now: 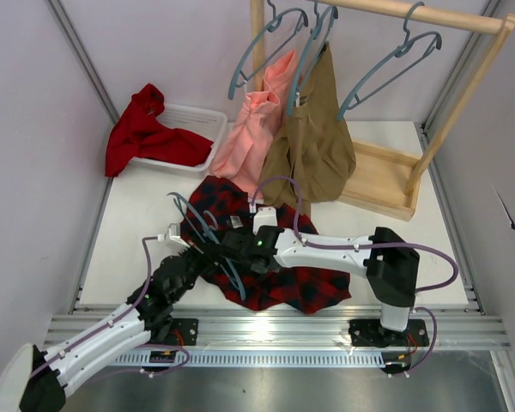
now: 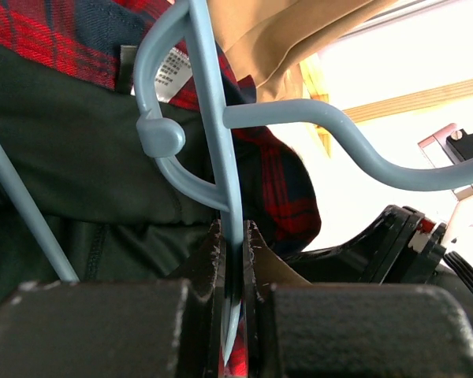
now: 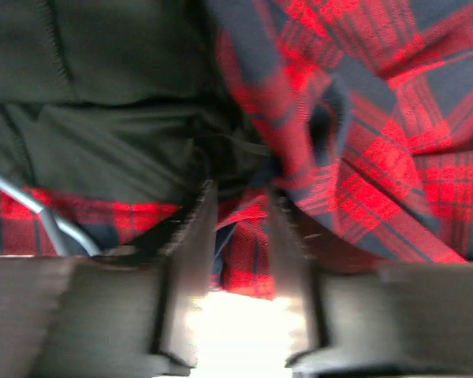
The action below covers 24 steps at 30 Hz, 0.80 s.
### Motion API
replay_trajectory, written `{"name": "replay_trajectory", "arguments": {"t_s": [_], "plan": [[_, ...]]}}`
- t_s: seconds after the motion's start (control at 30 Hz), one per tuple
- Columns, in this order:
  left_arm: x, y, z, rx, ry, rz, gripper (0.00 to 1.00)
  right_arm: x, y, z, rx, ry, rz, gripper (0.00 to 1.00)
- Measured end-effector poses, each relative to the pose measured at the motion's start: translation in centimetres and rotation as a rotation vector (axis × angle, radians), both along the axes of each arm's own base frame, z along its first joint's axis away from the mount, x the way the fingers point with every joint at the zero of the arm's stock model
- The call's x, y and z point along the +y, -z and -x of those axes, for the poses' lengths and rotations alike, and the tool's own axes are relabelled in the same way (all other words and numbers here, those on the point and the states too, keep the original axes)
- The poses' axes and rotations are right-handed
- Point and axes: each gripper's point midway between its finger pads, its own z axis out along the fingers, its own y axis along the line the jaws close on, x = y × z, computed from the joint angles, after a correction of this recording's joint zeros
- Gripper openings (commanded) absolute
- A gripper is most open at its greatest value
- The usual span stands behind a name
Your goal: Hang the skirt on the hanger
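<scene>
Our left arm [image 1: 103,335] lies low and reaches in toward the middle. The left pincer [image 2: 234,236] is squeezed tight on a thin bar of the hanger [image 2: 214,118]. Our right arm [image 1: 326,251] stands up from its base and then stretches flat toward the left arm, and the right pincer [image 3: 236,197] has its two fingers a little apart with a fold of the skirt [image 3: 363,118] between them.

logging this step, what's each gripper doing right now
left gripper: closed, holding the hanger by a thin bar between its jaws
right gripper: closing on a bunched fold of the skirt
</scene>
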Motion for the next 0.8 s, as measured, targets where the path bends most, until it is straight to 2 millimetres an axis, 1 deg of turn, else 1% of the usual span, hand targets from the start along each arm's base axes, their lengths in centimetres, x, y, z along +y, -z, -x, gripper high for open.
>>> {"name": "replay_trajectory", "arguments": {"t_s": [0.03, 0.07, 0.13, 0.2, 0.3, 0.4, 0.5, 0.6, 0.67, 0.77, 0.8], "plan": [[0.0, 0.1, 0.0, 0.002, -0.001, -0.001, 0.0, -0.1, 0.0, -0.1, -0.004, 0.005, 0.004, 0.29], [0.1, 0.1, -0.1, 0.004, -0.002, -0.002, 0.0, -0.3, 0.0, -0.2, -0.008, 0.007, 0.013, 0.13], [0.1, 0.1, -0.1, 0.005, -0.002, -0.002, 0.0, -0.8, -0.1, -0.3, -0.016, 0.01, 0.029, 0.0], [0.1, 0.1, -0.1, 0.006, 0.0, -0.002, 0.0, -1.1, -0.1, -0.2, -0.025, 0.015, 0.019, 0.0], [0.1, 0.4, -0.1, 0.013, 0.001, -0.007, 0.0, -2.3, -0.3, 0.4, -0.032, 0.014, -0.021, 0.0], [0.0, 0.8, -0.2, 0.026, 0.002, -0.016, 0.0, -3.5, -0.6, 1.1, -0.041, 0.008, -0.122, 0.0], [-0.1, 0.9, -0.3, 0.028, 0.006, -0.015, 0.0, -4.9, -0.4, 1.7, -0.053, -0.005, -0.229, 0.0], [-0.3, 0.8, -0.3, 0.027, 0.009, -0.013, 0.0, -6.0, -0.4, 2.1, -0.076, -0.029, -0.371, 0.0], [-0.3, 0.9, -0.4, 0.027, 0.009, -0.013, 0.0, -6.5, -0.5, 2.0, -0.099, -0.039, -0.489, 0.0], [-0.4, 1.0, -0.5, 0.029, 0.01, -0.014, 0.0, -7.1, 0.0, 1.7, -0.118, -0.041, -0.641, 0.0], [-0.5, 1.0, -0.5, 0.03, 0.01, -0.015, 0.0, -7.3, 0.3, 1.6, -0.12, -0.039, -0.668, 0.0]]}}
